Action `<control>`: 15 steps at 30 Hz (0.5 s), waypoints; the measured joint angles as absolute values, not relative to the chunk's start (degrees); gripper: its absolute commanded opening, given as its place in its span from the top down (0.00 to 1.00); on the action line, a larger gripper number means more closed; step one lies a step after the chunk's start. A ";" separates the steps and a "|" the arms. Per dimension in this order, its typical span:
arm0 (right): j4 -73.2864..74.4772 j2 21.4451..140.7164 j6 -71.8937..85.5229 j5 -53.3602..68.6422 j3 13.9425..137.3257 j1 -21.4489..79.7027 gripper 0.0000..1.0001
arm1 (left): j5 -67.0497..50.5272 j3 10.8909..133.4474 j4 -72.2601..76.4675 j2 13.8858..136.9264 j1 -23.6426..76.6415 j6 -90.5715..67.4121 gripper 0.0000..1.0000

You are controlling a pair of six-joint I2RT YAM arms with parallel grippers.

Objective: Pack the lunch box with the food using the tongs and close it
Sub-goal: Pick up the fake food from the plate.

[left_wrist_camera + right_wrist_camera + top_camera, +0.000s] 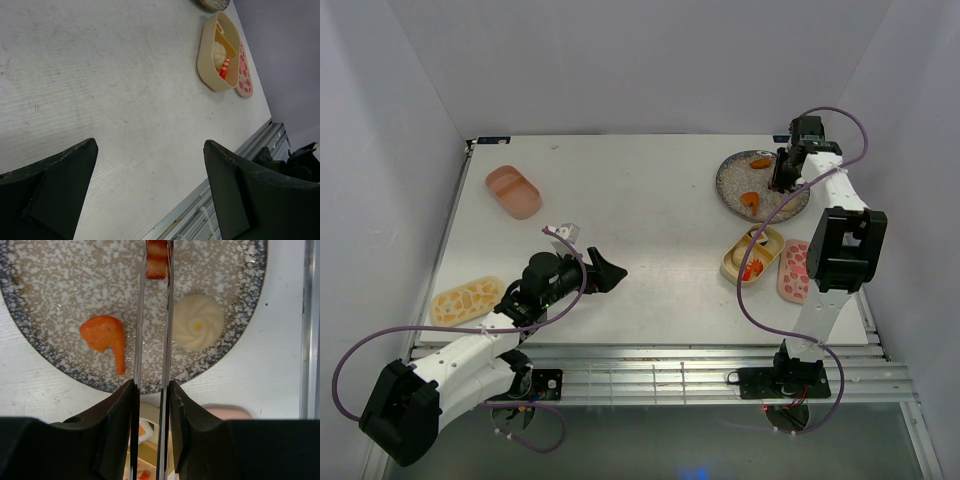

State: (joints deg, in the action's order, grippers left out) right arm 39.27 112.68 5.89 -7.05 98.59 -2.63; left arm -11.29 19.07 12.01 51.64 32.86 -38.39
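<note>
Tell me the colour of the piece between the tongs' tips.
Red with pale stripes; the right wrist view shows the piece between the tongs best.

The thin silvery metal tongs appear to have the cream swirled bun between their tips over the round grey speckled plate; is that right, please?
Not quite. The thin silvery metal tongs have a small red-and-white striped piece between their tips over the round grey speckled plate; the cream swirled bun lies free on the plate beside them. The right wrist view shows this.
</note>
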 measured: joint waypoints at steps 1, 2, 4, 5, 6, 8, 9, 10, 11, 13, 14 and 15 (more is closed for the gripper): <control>39.09 112.73 5.74 -6.96 98.59 -2.37 0.63 | -11.29 19.07 11.99 51.64 32.86 -38.39 0.02; 38.94 112.73 5.67 -6.87 98.59 -2.02 0.64 | -11.29 19.07 11.99 51.64 32.86 -38.37 0.02; 38.72 112.73 5.48 -6.63 98.59 -1.26 0.64 | -11.29 19.07 11.99 51.64 32.86 -38.39 0.02; 38.63 112.73 5.41 -6.63 98.59 -1.02 0.65 | -11.29 19.07 11.99 51.64 32.86 -38.39 0.02; 38.57 112.73 5.37 -6.61 98.59 -0.78 0.65 | -11.29 19.07 12.01 51.64 32.86 -38.39 0.02; 38.44 112.73 5.32 -6.42 98.59 -0.25 0.66 | -11.29 19.07 12.01 51.64 32.86 -38.39 0.02; 38.39 112.71 5.32 -6.31 98.59 -0.05 0.66 | -11.29 19.07 12.01 51.64 32.86 -38.39 0.02; 38.39 112.71 5.30 -6.24 98.59 0.03 0.66 | -11.29 19.07 12.01 51.64 32.86 -38.39 0.02; 38.39 112.66 5.30 -6.24 98.56 0.08 0.66 | -11.29 19.07 12.01 51.64 32.86 -38.39 0.02; 38.35 112.46 5.30 -6.24 98.45 0.36 0.66 | -11.29 19.07 12.01 51.64 32.86 -38.39 0.02; 38.30 112.22 5.30 -6.31 98.32 0.47 0.66 | -11.29 19.07 12.01 51.64 32.86 -38.39 0.02; 38.04 111.90 5.30 -6.31 98.00 0.58 0.67 | -11.29 19.07 12.01 51.64 32.86 -38.39 0.02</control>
